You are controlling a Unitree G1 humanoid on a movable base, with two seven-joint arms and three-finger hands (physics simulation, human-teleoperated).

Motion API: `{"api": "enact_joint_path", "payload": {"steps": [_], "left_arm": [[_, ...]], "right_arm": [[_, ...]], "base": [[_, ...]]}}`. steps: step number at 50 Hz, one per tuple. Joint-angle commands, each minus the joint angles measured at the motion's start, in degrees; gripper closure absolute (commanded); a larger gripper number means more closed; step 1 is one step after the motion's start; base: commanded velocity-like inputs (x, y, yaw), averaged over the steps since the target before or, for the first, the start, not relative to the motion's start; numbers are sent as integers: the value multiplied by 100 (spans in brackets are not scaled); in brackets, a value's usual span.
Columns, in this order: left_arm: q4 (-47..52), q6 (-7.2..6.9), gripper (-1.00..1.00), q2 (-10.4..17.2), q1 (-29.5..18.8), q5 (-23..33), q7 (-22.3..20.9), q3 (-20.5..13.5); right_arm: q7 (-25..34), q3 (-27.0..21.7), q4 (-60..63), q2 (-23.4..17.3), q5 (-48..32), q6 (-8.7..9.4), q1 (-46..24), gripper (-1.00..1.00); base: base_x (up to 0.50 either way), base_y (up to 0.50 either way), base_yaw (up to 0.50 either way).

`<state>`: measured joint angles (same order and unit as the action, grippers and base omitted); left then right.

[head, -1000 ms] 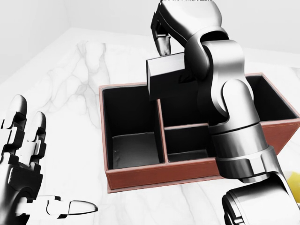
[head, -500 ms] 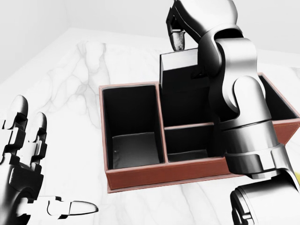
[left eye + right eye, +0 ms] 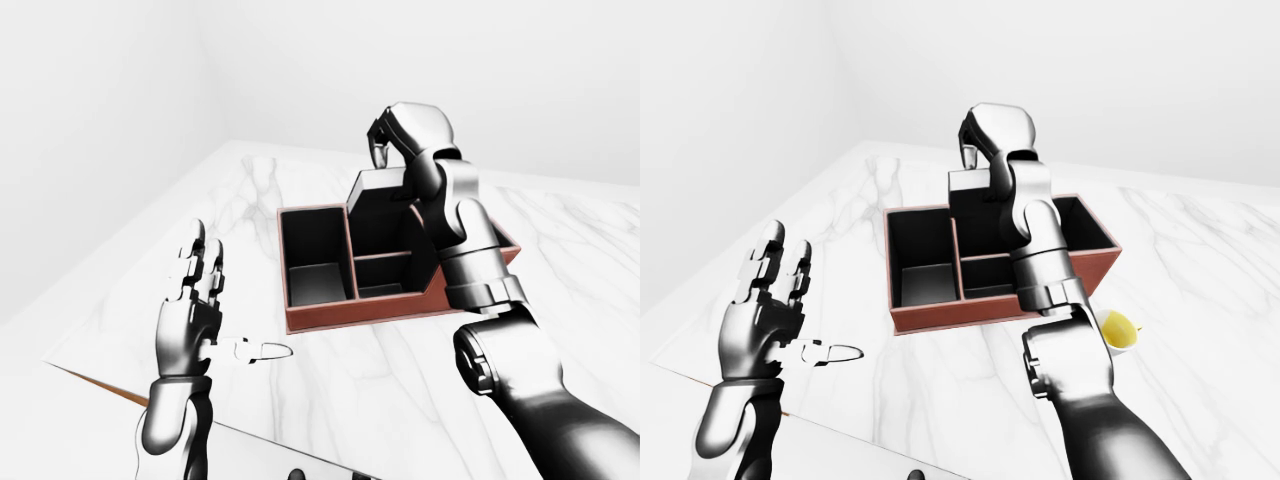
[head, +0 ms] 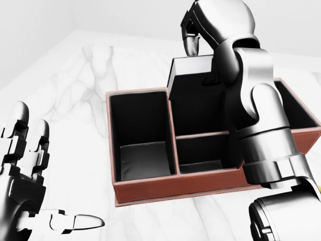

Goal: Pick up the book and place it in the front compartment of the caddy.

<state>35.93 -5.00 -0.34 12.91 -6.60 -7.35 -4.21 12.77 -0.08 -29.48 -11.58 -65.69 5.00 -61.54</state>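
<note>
The caddy (image 4: 165,188) is a red-brown box with black compartments on the white marble table. The book (image 4: 193,95) is dark with a pale edge. It stands nearly upright, its lower part above the compartment at the upper middle of the caddy in the head view. My right hand (image 4: 198,52) is shut on the book's top edge, with the arm reaching over the caddy's right half. My left hand (image 4: 30,165) is open and empty at the lower left, well clear of the caddy. The book's lower end is still above the compartment.
A yellow cup-like object (image 3: 1118,330) sits on the table just right of the caddy in the right-eye view. The marble table's near edge (image 3: 250,435) runs along the bottom of the left-eye view.
My right hand has carried the book to the right and still holds it above the upper-middle compartment. The left hand has not moved.
</note>
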Motion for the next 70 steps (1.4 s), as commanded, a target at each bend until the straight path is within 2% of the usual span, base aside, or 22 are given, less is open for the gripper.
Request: {"api": "enact_joint_path", "payload": {"steps": [1, 26, 53, 70], "left_arm": [[-16, 0, -100, -3, -6, -4, -3, -7], [5, 0, -100, -3, 4, -4, -2, -3], [16, 0, -100, 2, -19, -5, 6, -11], [42, 0, -100, -5, -1, -16, -5, -21]], "right_arm": [[-267, -3, -57, -21, 89, 0, -49, 100], [-276, 72, -193, 72, -380, 0, -84, 100], [-753, 56, -757, -75, -199, 0, -173, 100], [-1002, 57, -1182, -30, -132, 0, -243, 100]], "base": [[0, 0, 0], [0, 0, 0], [0, 0, 0], [0, 0, 0]]}}
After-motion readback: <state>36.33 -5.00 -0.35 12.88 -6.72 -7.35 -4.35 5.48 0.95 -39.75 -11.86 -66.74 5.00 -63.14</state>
